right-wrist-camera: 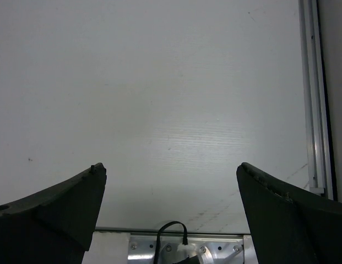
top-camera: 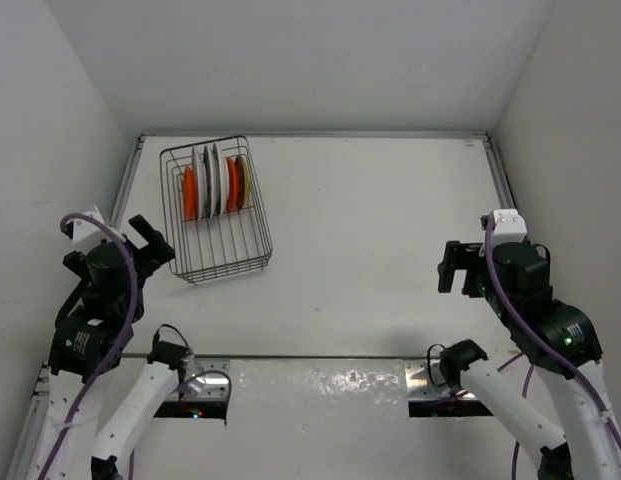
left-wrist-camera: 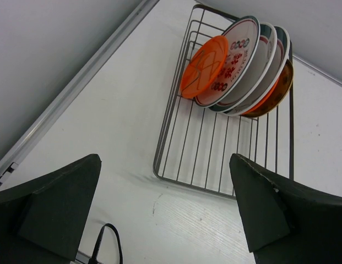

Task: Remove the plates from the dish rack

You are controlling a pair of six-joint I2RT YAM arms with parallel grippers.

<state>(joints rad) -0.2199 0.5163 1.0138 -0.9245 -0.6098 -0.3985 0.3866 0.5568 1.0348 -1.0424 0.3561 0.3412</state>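
Inside dish rack, plates on edge, left gripper and right gripper gaping

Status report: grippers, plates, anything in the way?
Left gripper open, empty, near rack. Right gripper open, empty, over table. Plates upright in rack's far end. Nothing blocking.

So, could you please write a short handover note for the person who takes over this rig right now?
Left gripper: open, empty, hovering by the rack's near left corner.
Right gripper: open, empty, over the bare white table, far from the rack.
The rectangular dark wire dish rack is at the table's far left. The small round plates, some orange and some white with ringed rims, stand on edge at its far end.
Done: no plate is out yet.
Left to do: every plate.
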